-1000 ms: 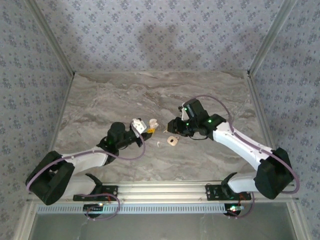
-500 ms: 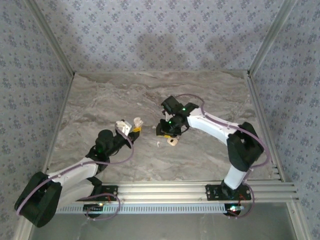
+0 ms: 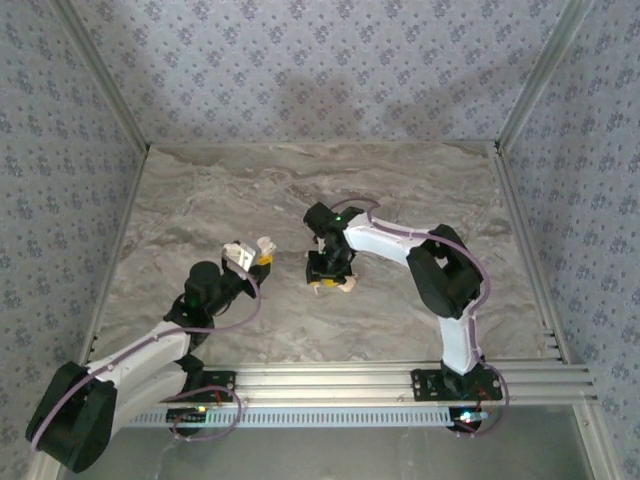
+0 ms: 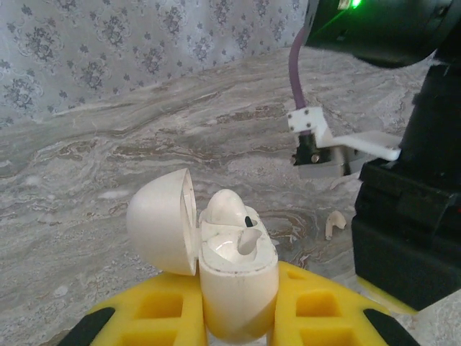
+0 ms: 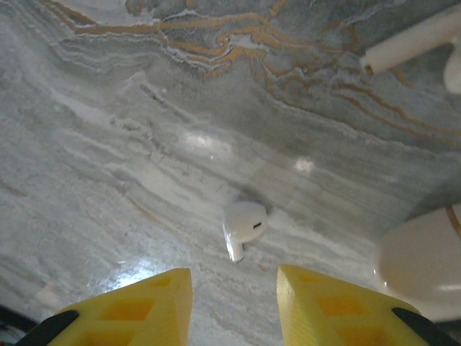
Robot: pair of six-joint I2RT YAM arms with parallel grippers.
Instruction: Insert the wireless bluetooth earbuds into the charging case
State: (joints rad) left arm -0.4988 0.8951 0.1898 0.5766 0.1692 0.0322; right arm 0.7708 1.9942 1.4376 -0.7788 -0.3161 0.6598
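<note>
While the left gripper point(image 4: 238, 317) was clenched on the charging case point(image 4: 234, 277), it kept the lid open and facing up, so the seated earbud point(image 4: 227, 205) stayed put; farther off, the loose earbud point(image 5: 243, 225) lay on the tabletop point(image 5: 108, 144); the right gripper point(image 5: 234, 303) hung over it, jaws parted, seemingly lined up to pick.

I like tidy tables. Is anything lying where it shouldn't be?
Yes: one earbud lies loose on the table, under the open right hand, instead of in the open case held by the left hand.
</note>
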